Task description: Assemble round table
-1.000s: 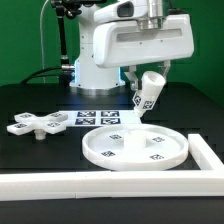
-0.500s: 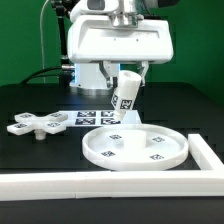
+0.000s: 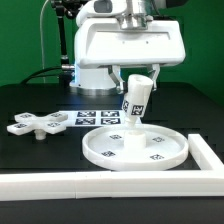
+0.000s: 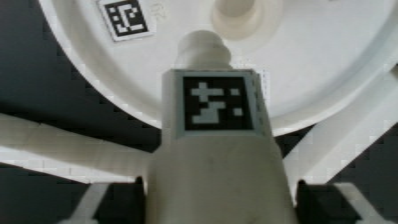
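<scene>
**Over the disc: post in the grip, nothing joined yet**

Above the black table, the gripper (image 3: 139, 82) is clamped on the short cylindrical post (image 3: 136, 103). It holds the post slightly tilted, with the lower end just over the far part of the large rimmed round disc (image 3: 100, 152). Whether the tip touches the disc cannot be told from either view. In the wrist view the post (image 4: 214, 115) points down at the disc (image 4: 329, 60), and its narrowed tip sits near, but not on, a round raised hub (image 4: 267, 10) that is cut off by the picture's edge. That hub is probably the socket.

The disc lies flat, rim up, close to the long white border rail (image 3: 110, 180). The small cross-shaped piece (image 3: 38, 124) lies loose on the table, well apart toward the exterior view's left, just beside the marker board (image 3: 95, 118).

By my reading the task is early. The post is picked up and brought over, but no two parts are joined. Seating and tightening the post in the disc remains, then fetching the cross-shaped piece and fitting it to the post's free end.
</scene>
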### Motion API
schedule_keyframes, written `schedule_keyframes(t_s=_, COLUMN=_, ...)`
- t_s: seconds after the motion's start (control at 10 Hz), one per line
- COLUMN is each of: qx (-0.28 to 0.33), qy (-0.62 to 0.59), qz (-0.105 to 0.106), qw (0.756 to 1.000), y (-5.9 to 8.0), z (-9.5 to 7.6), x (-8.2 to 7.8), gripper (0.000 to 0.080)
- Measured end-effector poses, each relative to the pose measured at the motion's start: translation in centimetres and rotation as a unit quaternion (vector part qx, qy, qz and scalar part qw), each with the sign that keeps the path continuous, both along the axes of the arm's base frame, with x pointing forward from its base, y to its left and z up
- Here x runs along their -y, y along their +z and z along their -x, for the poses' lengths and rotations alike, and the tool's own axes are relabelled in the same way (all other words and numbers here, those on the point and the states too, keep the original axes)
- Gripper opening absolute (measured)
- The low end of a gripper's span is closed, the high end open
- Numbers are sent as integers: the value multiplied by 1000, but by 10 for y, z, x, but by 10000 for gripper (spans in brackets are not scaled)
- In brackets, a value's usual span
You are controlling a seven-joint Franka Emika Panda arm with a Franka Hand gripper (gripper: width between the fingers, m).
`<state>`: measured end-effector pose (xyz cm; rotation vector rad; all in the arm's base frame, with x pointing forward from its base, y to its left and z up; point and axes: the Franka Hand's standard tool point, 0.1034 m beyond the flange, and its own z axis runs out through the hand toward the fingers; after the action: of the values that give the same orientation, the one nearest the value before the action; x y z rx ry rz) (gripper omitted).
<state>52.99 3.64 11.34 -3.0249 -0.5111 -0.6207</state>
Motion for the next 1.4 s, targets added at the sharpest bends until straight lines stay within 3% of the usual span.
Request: schedule_keyframes(t_s=1.4, qx=-14, qy=-19, qz=-12, qw=1000, y=-26, z=11, x=-13, gripper=409)
